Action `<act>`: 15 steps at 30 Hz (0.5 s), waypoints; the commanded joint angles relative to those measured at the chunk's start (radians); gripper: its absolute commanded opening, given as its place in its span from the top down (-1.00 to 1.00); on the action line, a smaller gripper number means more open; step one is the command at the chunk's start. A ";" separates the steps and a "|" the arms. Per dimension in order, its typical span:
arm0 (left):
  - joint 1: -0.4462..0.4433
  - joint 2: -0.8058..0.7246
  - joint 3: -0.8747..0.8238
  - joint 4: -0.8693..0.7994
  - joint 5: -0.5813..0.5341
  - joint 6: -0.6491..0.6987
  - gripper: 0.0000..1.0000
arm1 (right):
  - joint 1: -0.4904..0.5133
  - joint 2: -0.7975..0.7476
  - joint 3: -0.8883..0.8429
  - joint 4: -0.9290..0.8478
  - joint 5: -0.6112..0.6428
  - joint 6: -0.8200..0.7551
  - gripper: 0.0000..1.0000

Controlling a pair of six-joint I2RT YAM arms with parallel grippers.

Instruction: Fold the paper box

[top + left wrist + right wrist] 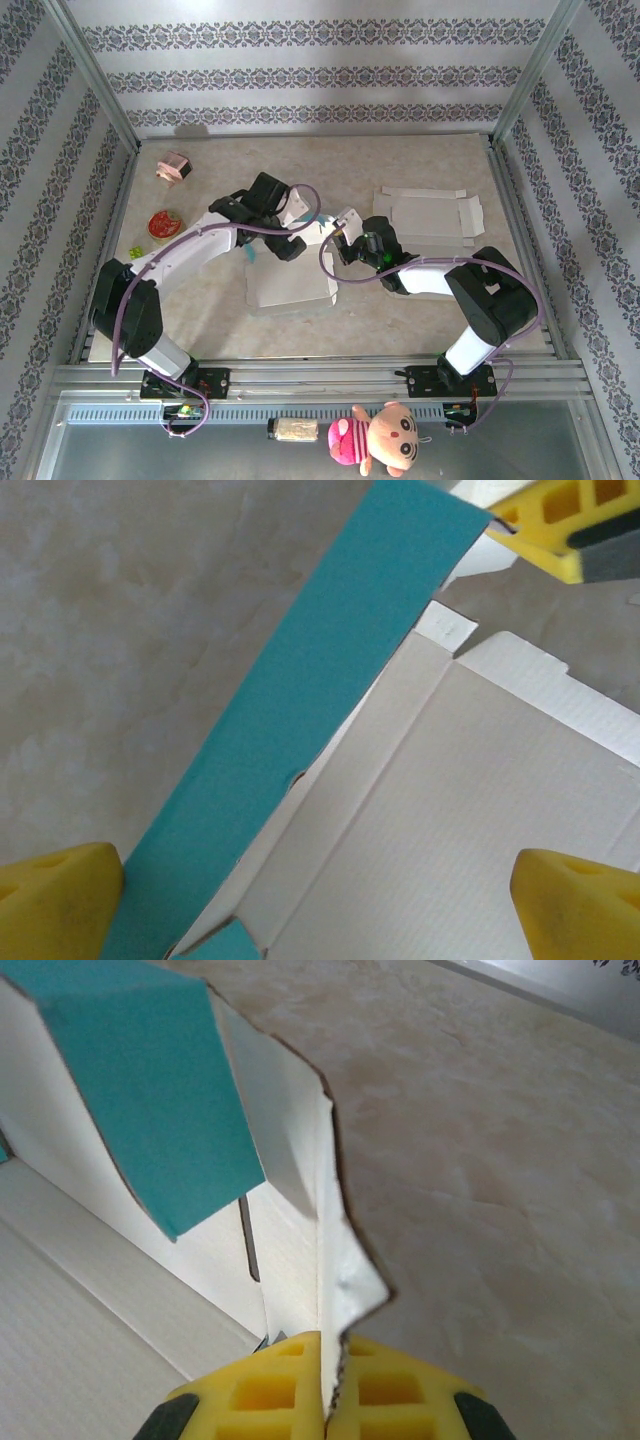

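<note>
Paper box (290,285) lies between the arms; right fingers (265,1392) clamp its upright flap (330,1210), left fingers (575,895), wide apart and empty, are above its teal wall (300,730).

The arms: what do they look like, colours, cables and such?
The left arm and right arm have white links with bulky black joints. A purple cable loops loosely along each. The left gripper and right gripper have bright yellow fingers, the right's moulded with square hollows and dark grey sides.

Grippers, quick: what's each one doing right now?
Left gripper: open, above the teal box flap.
Right gripper: closed on the white box flap.
</note>
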 commanded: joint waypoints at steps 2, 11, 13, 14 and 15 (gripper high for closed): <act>0.041 0.024 0.000 -0.027 0.004 0.054 -0.99 | -0.009 0.003 0.021 0.066 -0.043 -0.013 0.92; 0.056 -0.127 -0.014 0.070 0.089 0.112 -0.99 | -0.020 0.005 0.018 0.064 -0.058 -0.015 0.92; 0.055 -0.204 -0.058 0.120 0.149 0.138 -0.99 | -0.023 0.009 0.019 0.066 -0.058 -0.016 0.92; 0.055 -0.232 -0.077 0.132 0.162 0.155 -0.99 | -0.023 0.013 0.020 0.065 -0.059 -0.016 0.92; 0.056 -0.255 -0.093 0.139 0.169 0.180 -0.99 | -0.023 0.014 0.022 0.067 -0.060 -0.015 0.92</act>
